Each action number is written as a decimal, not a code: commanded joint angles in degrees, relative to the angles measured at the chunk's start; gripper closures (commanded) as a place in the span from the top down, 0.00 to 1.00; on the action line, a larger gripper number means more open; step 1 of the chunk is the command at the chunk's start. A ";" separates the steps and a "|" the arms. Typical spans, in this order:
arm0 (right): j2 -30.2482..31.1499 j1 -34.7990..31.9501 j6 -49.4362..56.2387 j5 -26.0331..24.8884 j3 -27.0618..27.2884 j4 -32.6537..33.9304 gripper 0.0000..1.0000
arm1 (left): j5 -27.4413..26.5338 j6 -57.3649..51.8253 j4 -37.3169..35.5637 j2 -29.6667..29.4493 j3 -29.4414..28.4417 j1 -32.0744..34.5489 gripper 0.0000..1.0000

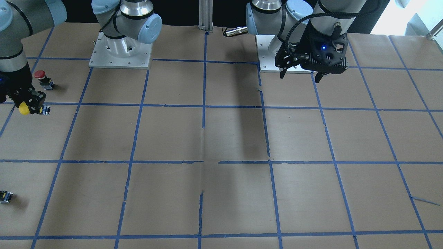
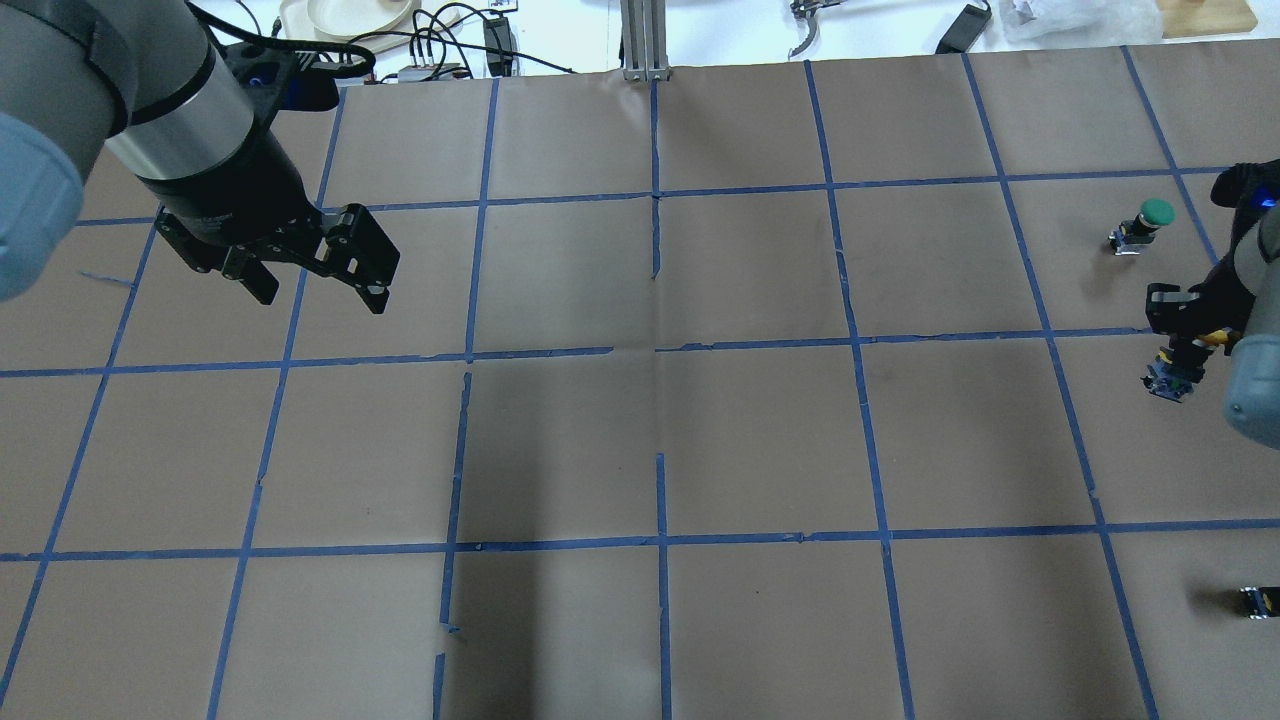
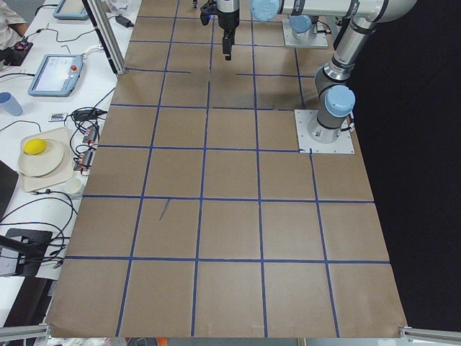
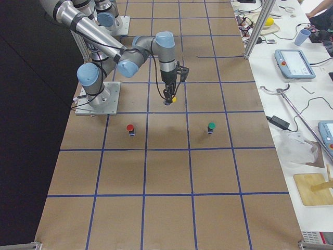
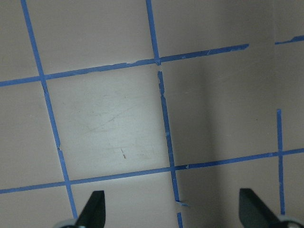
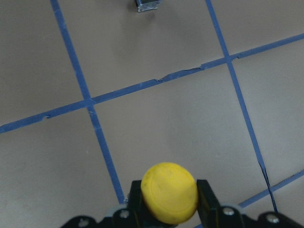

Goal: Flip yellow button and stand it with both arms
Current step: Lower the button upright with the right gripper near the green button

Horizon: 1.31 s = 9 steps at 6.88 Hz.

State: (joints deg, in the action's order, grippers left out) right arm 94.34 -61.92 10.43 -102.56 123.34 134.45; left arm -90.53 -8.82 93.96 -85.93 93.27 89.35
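Note:
The yellow button (image 6: pixel 169 192) sits between my right gripper's (image 1: pixel 30 103) fingers, which are shut on its body just behind the cap. In the front-facing view the yellow cap (image 1: pixel 24 108) points to the left and the grey body sticks out sideways. The gripper holds it well above the table near the right end (image 4: pixel 170 96). It does not touch the paper. My left gripper (image 2: pixel 312 272) hangs open and empty high over the table's left half, its fingertips (image 5: pixel 95 206) wide apart.
A red-capped button (image 1: pixel 41 76) stands close to my right gripper on the robot's side. A green-capped button (image 2: pixel 1145 222) stands farther out. Brown paper with a blue tape grid (image 2: pixel 660 350) covers the table.

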 commanded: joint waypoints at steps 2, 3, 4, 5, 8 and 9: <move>-8.88 1.01 -3.55 -7.79 1.55 15.17 0.07 | -0.44 -0.15 -0.10 1.20 0.16 0.12 1.00; -10.83 1.01 -5.58 -10.61 2.77 18.10 0.07 | -0.44 -0.15 -0.01 1.21 0.16 0.12 1.00; -11.28 0.92 -8.56 -12.90 4.87 22.57 0.07 | 0.00 -0.06 -0.09 1.03 0.07 0.21 1.00; -12.94 0.66 -11.98 -15.27 5.24 24.44 0.07 | -0.17 -0.23 -0.10 0.86 0.16 0.21 1.00; -15.94 -0.13 -26.73 -15.65 8.47 25.25 0.07 | 0.00 0.81 -0.18 0.68 0.25 0.21 1.00; -16.47 -0.48 -27.22 -17.04 8.84 26.82 0.07 | 0.09 1.17 -2.45 0.85 0.25 0.03 1.00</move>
State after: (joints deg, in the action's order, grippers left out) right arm 78.72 -62.01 -14.21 -118.40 131.15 159.82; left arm -90.62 -8.26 93.27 -85.11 93.50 89.52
